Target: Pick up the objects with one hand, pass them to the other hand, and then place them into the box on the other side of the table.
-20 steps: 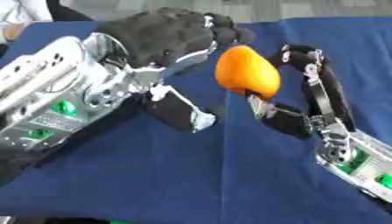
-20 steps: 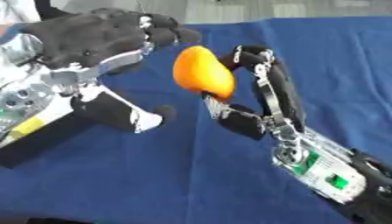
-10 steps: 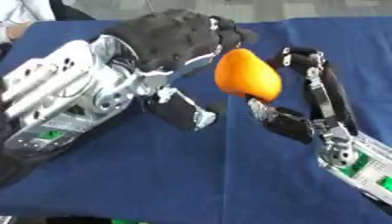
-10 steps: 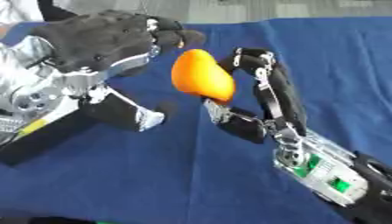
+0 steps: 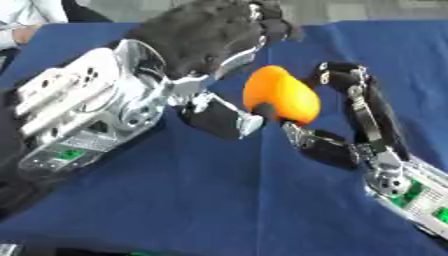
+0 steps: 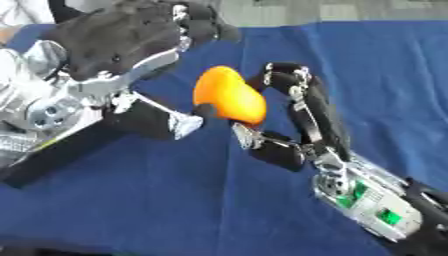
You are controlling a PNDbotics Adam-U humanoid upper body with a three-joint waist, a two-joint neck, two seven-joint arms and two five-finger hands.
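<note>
An orange rounded object (image 5: 280, 97) hangs above the blue table, held from the right. My right hand (image 5: 374, 131) is shut on it, one finger curled over its top right and the thumb (image 5: 319, 146) under its lower edge. My left hand (image 5: 197, 42) comes in from the left, with its black back towards the camera. Its fingers (image 5: 267, 20) stretch out above and behind the object. Its thumb (image 5: 223, 120) reaches to the object's lower left side, with the tip at or touching it. The left palm is hidden.
A blue cloth (image 5: 219, 200) covers the table below both arms. The table's far edge (image 5: 394, 20) runs along the top of the view. No box shows in either view.
My left hand has moved in towards the orange object, and its thumb tip is now right at the object's lower left. The right hand keeps hold of the object, slightly lower in view.
</note>
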